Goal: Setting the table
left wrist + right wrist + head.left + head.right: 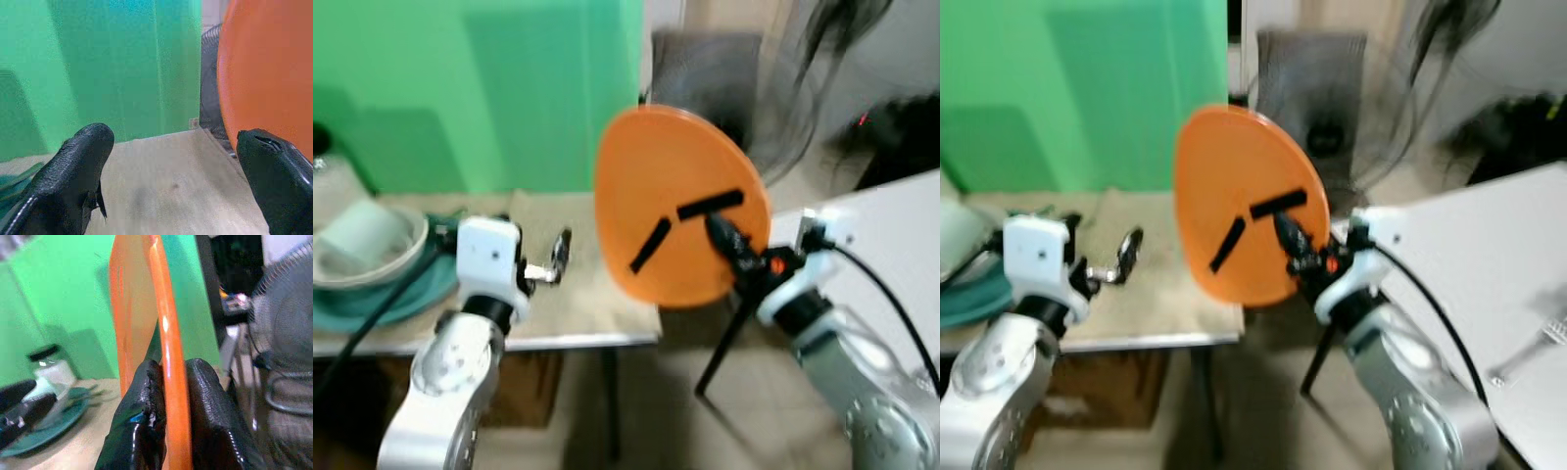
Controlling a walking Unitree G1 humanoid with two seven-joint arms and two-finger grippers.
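Observation:
An orange plate stands on edge in the air over the right end of the beige table. My right gripper is shut on the plate's lower rim, one finger on each face. Two black strips show on the plate's near face. My left gripper hovers open and empty well above the tabletop, left of the plate; in the left wrist view its fingers stand wide apart. At the table's left end a pale bowl rests on a teal plate.
A green backdrop stands behind the table. A jar with a black lid sits by the bowl. A white table with a fork is at the right. A fan and a chair stand behind.

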